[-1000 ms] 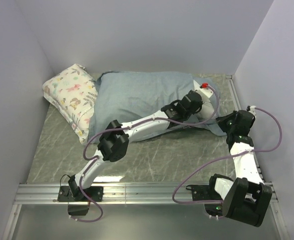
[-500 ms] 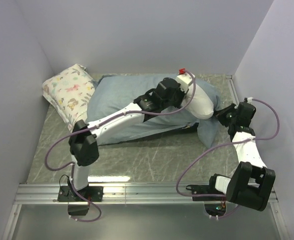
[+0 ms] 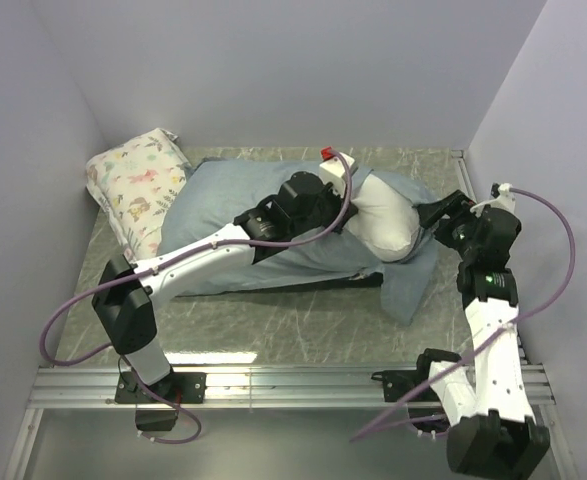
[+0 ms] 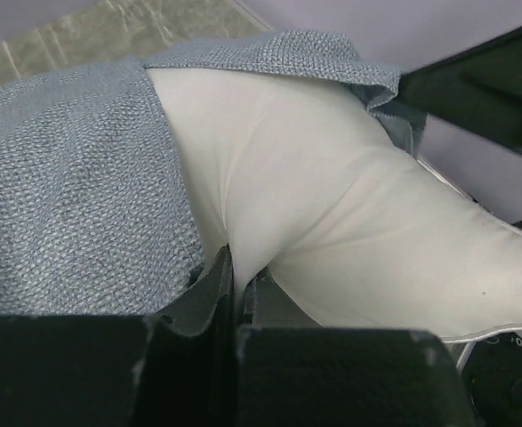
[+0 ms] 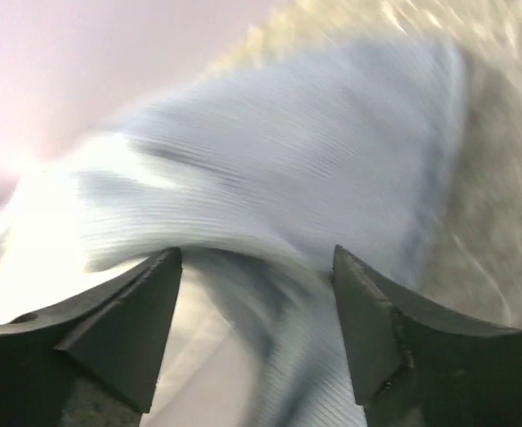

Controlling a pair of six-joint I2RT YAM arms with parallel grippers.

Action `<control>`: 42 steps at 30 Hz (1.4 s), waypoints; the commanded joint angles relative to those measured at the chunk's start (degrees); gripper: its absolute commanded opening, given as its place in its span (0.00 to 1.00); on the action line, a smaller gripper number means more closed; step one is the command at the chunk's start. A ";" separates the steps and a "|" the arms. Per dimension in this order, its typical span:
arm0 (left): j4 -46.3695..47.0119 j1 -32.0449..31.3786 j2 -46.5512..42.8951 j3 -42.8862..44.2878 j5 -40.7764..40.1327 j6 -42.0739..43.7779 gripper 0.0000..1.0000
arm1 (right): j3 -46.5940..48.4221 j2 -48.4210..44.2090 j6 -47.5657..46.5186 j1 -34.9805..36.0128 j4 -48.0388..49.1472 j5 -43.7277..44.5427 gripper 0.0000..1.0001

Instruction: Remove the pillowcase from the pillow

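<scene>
1. L gripper [image 4: 234, 271]: jaws pressed together, pinching a fold of the white pillow [image 4: 332, 205] right at the edge of the case [image 4: 74, 178].
2. R gripper [image 5: 256, 258]: jaws spread wide. Blurred blue case cloth shows past the tips; can't tell if touching.
3. Pillow: right end is out of the case, bare white and bulging (top view). The rest is inside the case.
4. Case: paler grey-blue cloth, lying across back-mid of the table [image 3: 303, 320]. Open end at right, w/ a loose flap hanging toward the front.
5. Top view: R gripper sits just right of the bare pillow end, above the flap.
6. L arm reaches over the case from front-left.
7. Floral pillow [image 3: 138, 190]: back-left corner, just beside the case's left end.
</scene>
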 commanded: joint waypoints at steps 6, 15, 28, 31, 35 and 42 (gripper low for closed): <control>2.17 -2.33 -5.06 -3.45 -4.32 -3.67 0.00 | 4.22 -2.16 -6.08 9.49 -2.20 6.79 0.82; 1.47 -6.20 -8.22 -8.19 -7.14 -5.78 0.00 | -0.35 3.47 -7.49 11.96 -4.23 12.33 0.63; 1.20 -12.09 -25.00 -24.35 -15.49 -13.08 0.01 | 3.26 20.61 0.15 4.08 0.41 22.74 0.01; 1.12 -12.44 -30.27 -26.03 -17.68 -13.34 0.00 | 2.81 24.47 1.56 2.04 4.37 18.43 0.01; 2.17 -12.53 -36.33 -26.22 -20.06 -12.82 0.00 | 4.05 29.31 3.31 0.19 8.31 10.38 0.01; 7.97 -12.53 -33.55 -18.49 -25.15 -9.39 0.01 | 1.68 31.08 7.53 0.36 17.29 -7.33 0.03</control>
